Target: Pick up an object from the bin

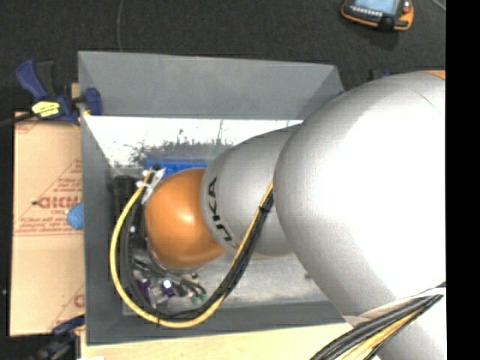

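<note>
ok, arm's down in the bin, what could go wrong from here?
1. The yellow cable loop hangs close to the bin's left wall and could snag there as the arm moves.
2. The orange wrist cover hides whatever lies under it, so a missed grasp may go unseen.
3. The blue thing right behind the cover could get shoved.

silver arm [352, 201] angles down leftward, orange wrist cover [176, 220] looped by yellow cable [113, 257].
</note>
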{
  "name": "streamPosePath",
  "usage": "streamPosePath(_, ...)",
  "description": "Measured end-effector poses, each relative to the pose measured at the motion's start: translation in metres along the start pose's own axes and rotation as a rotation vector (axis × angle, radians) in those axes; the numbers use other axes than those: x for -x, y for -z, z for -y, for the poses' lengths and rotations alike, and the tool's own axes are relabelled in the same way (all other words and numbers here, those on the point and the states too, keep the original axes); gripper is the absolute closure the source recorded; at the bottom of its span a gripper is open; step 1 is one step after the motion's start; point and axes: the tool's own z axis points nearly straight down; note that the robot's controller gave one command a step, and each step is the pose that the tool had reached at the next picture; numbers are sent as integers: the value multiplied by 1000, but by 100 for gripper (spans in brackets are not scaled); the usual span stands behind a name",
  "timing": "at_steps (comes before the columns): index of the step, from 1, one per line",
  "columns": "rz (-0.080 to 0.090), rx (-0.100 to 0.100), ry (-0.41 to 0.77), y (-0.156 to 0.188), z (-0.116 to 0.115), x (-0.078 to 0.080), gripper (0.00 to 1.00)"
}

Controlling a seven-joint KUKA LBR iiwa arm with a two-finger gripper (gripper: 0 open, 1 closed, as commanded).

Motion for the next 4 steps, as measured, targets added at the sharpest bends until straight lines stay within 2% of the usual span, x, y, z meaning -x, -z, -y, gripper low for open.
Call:
streamPosePath(1, 10, 0, -2, 119, 1, 3, 100)
streamPosePath(2, 7, 1, 1, 79, 1, 2, 100)
streamPosePath(3, -7, 1, 1, 50, 1, -2, 100)
streamPosePath(4, -6, 1, -2, 71, 1, -2, 100)
